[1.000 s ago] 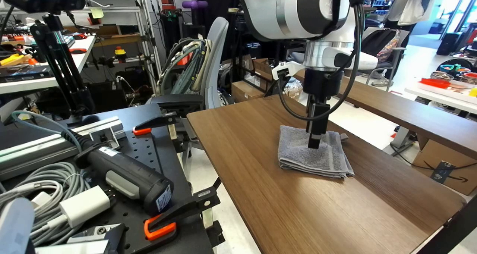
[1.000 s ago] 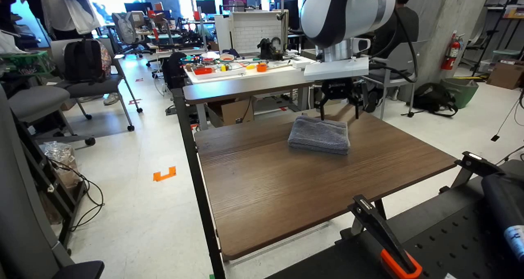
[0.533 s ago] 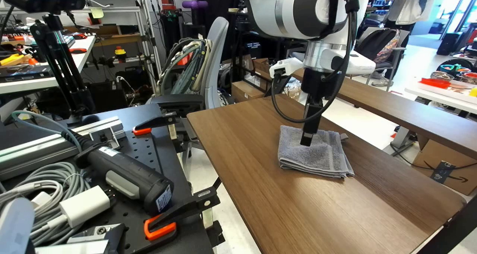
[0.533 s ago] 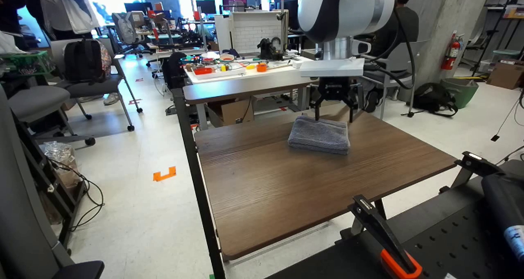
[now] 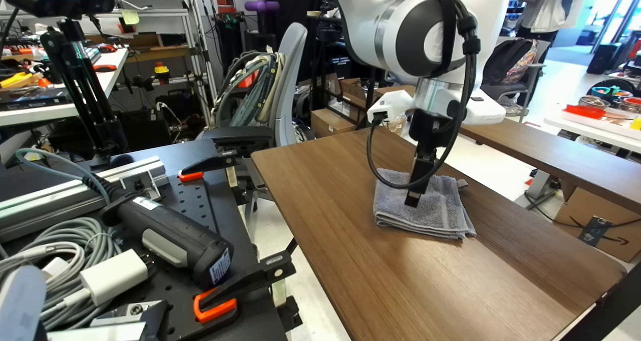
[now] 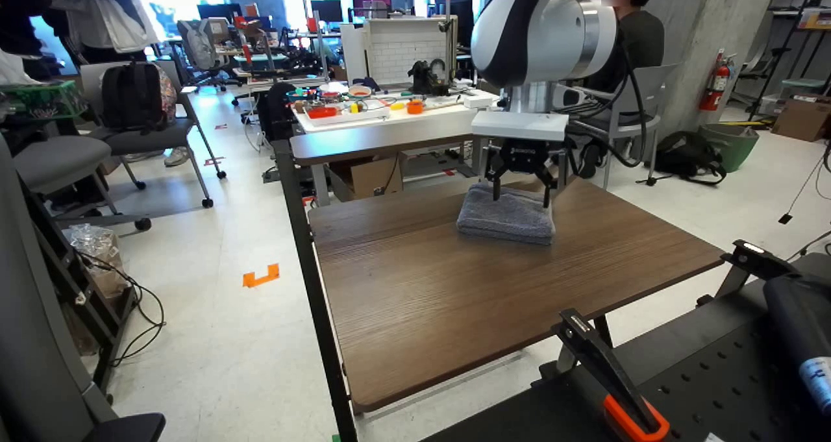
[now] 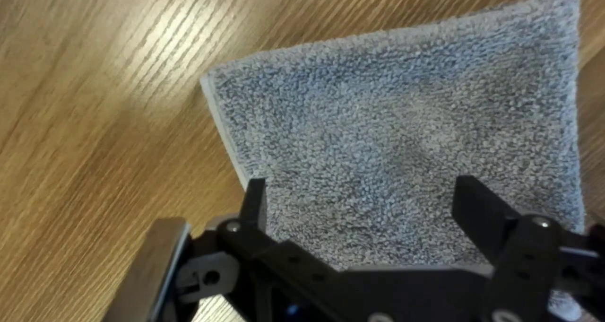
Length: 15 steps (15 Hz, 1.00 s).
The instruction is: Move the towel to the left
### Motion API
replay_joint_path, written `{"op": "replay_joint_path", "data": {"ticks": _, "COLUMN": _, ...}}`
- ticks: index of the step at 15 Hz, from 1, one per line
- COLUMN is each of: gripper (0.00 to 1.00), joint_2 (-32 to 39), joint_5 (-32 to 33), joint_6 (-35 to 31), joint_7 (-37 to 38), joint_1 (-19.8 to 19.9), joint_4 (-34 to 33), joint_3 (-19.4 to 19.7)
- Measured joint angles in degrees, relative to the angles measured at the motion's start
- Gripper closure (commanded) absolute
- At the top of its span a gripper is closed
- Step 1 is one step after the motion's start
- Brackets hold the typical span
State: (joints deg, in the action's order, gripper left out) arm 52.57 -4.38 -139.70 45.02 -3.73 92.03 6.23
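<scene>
Relative to half a second earlier, the folded gray towel [image 5: 435,211] lies unmoved on the wooden table [image 5: 400,271], near its right edge in an exterior view; the gripper [image 6: 521,198] sits lower over it, its fingers [image 7: 254,204] apart, contact with the towel indeterminable. Left to right, an exterior view places a black perforated bench [image 5: 193,196] bearing coiled gray cable [image 5: 100,231] and a black cylindrical tool [image 5: 178,231], then a gray chair [image 5: 291,70], the table, and a cardboard box [image 5: 573,211]. An exterior view alone includes, left to right, orange floor tape [image 6: 261,275], a seated person [image 6: 646,43] and a fire extinguisher [image 6: 717,82]. The wrist view alone resolves the finger at left along the towel's left border and the finger at right inside its right border.
</scene>
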Motion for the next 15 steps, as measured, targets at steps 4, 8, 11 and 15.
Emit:
{"op": "replay_joint_path", "data": {"ticks": 4, "gripper": 0.00, "joint_2": 4.0, "joint_5": 0.0, "joint_6": -0.1, "joint_7": 0.0, "joint_1": -0.1, "joint_4": -3.2, "joint_3": 0.0}}
{"op": "replay_joint_path", "data": {"ticks": 8, "gripper": 0.00, "joint_2": 5.6, "joint_5": 0.0, "joint_6": -0.9, "joint_7": 0.0, "joint_1": -1.1, "joint_4": -4.3, "joint_3": 0.0}}
{"op": "replay_joint_path", "data": {"ticks": 11, "gripper": 0.00, "joint_2": 5.8, "joint_5": 0.1, "joint_6": -1.0, "joint_7": -0.1, "joint_1": -2.6, "joint_4": -4.3, "joint_3": 0.0}}
{"op": "replay_joint_path", "data": {"ticks": 15, "gripper": 0.00, "joint_2": 5.9, "joint_5": 0.4, "joint_6": -1.0, "joint_7": -0.1, "joint_1": -5.2, "joint_4": -4.1, "joint_3": 0.0}}
